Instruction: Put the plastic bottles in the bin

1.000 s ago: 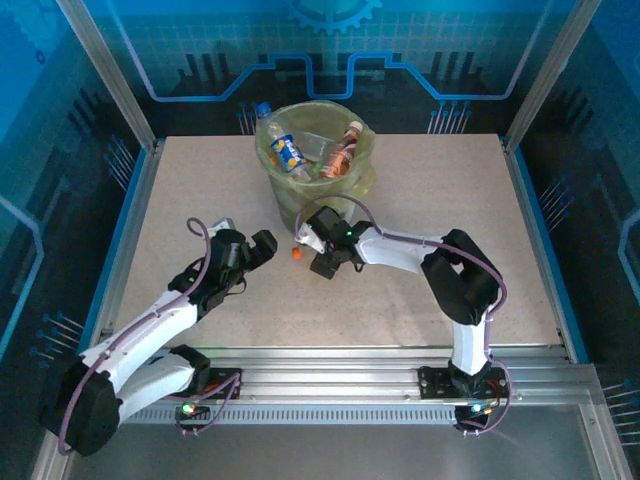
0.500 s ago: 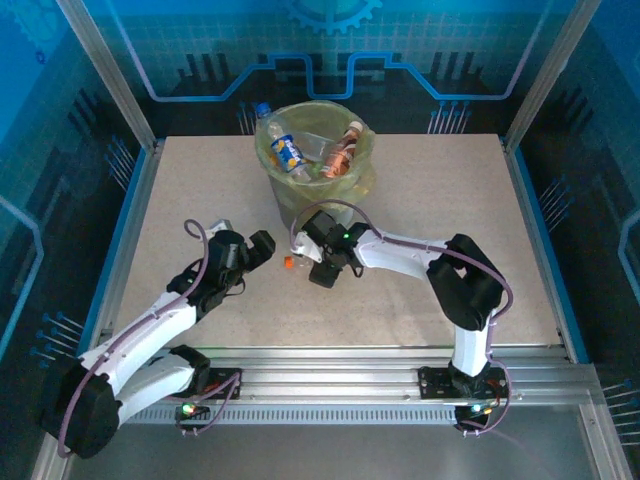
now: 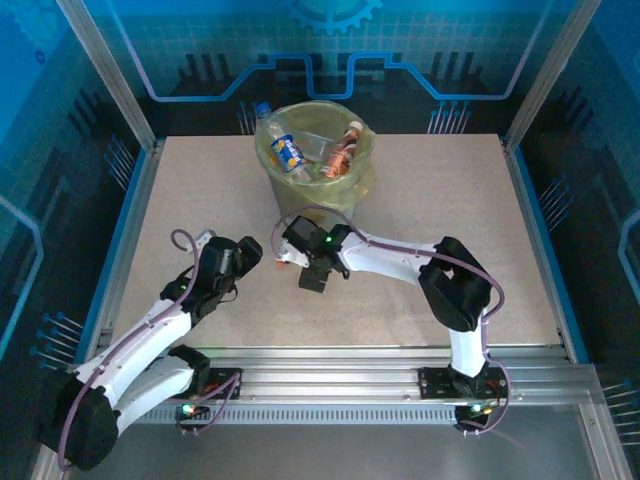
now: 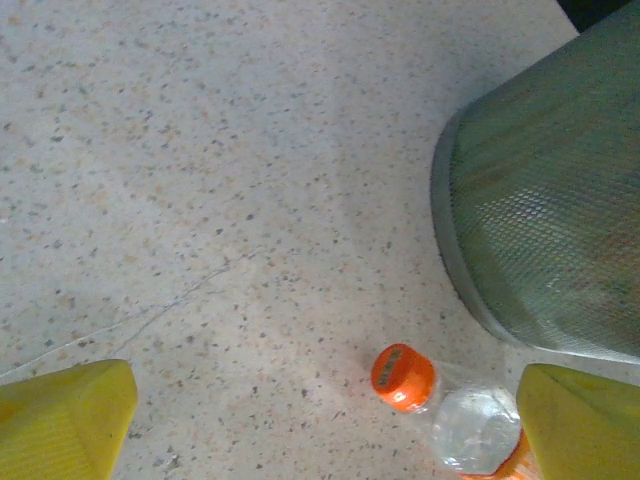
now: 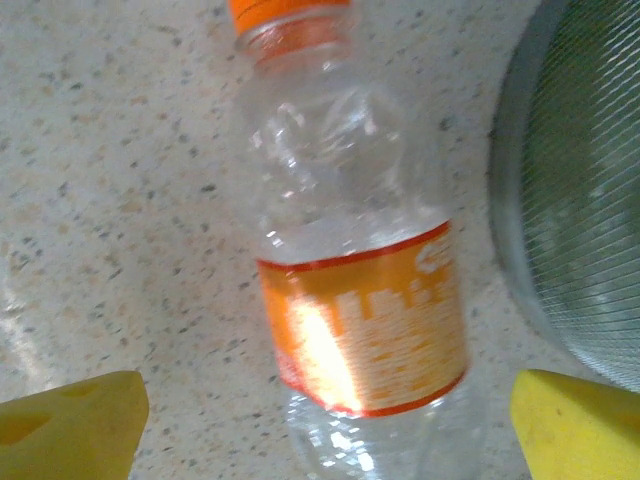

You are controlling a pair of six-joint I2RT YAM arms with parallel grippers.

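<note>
1 orange-labelled bottle (image 5: 355,300) lies flat on the table (image 5: 120,200), just beside the mesh wall of the bin (image 5: 590,190). The right gripper (image 5: 325,425) straddles it, jaws spread wide and clear of both its sides. The left gripper (image 4: 320,425) is also wide apart and holds nothing. The bottle's orange cap (image 4: 403,377) sits near one of its fingertips (image 4: 585,420). We count at least 2 bottles (image 3: 288,152) inside the bin.

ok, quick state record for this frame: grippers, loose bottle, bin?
loose bottle: clear, orange cap and label, lying on table beside bin
bin: upright, several bottles inside
left gripper: open, low over table, cap near one finger
right gripper: open, straddling the bottle, fingers clear of it
</note>
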